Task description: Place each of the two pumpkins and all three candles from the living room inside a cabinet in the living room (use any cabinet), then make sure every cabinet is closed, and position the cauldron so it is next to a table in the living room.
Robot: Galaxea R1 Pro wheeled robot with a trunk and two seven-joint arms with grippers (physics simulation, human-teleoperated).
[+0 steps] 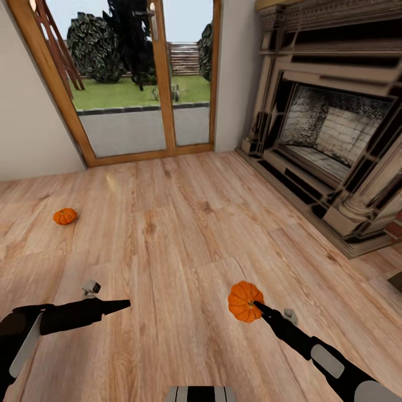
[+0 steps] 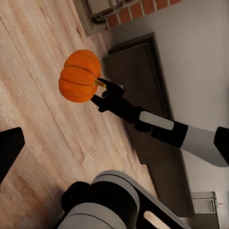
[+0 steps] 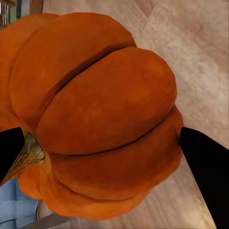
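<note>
Far left on the wooden floor [image 1: 167, 245], near the glass door [image 1: 139, 72]: a second pumpkin [image 1: 65, 216], loose, well apart from both arms, for a later trip. Nearer, left claw [image 1: 124, 304] stretched forward over bare boards, nothing between its tips; wide apart as the left wrist view shows. Best kept out of the way while driving.

Further right, held pumpkin [image 1: 245, 301] clamped in the right claw [image 1: 258, 306], lifted off the floor, stem [image 3: 29, 153] lying beside one finger [image 3: 206, 171] in the wrist view. Grip across the ribbed body, near the stem side, so some risk of rolling out: no jerks, wrist kept level, slow turn toward the cabinet [image 2: 143, 114], seen as a dark-brown console behind the arm in the left wrist view. Fireplace [image 1: 329, 128] at far right: wide berth for the elbow.
</note>
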